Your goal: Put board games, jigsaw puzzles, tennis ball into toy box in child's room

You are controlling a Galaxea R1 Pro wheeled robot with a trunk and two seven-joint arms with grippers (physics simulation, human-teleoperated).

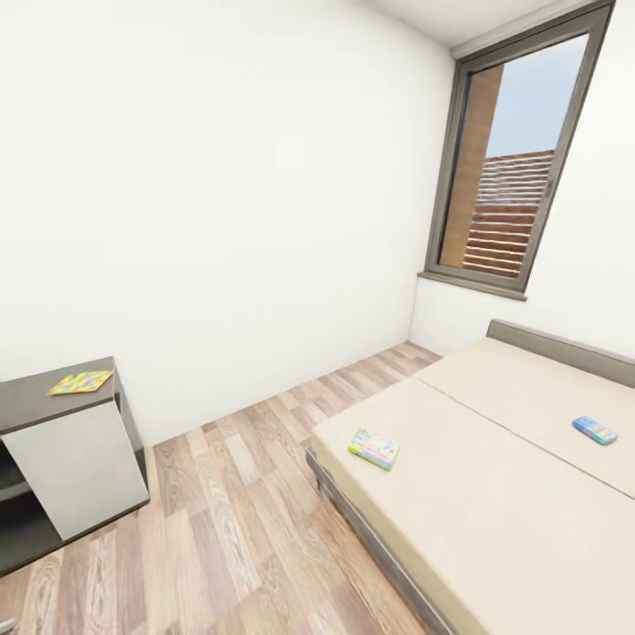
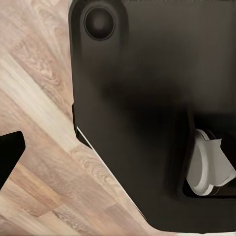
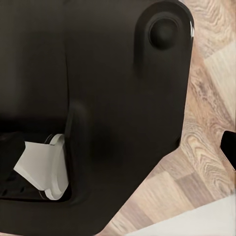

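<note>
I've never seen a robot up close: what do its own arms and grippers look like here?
Little shows. Both wrist views catch a smooth matte black shell with rounded edges, a round black knob and a pale grey disc in a recess. A black wedge at one edge may be a fingertip. No cables or markings visible.

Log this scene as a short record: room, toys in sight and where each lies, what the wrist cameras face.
room: wood floor, white walls, window
bed: two board games on the mattress, apart
larger game: near the bed's floor-side edge
blue game: nearer the headboard
puzzle: flat on the dark unit
wrist views: robot's dark body over floor
</note>
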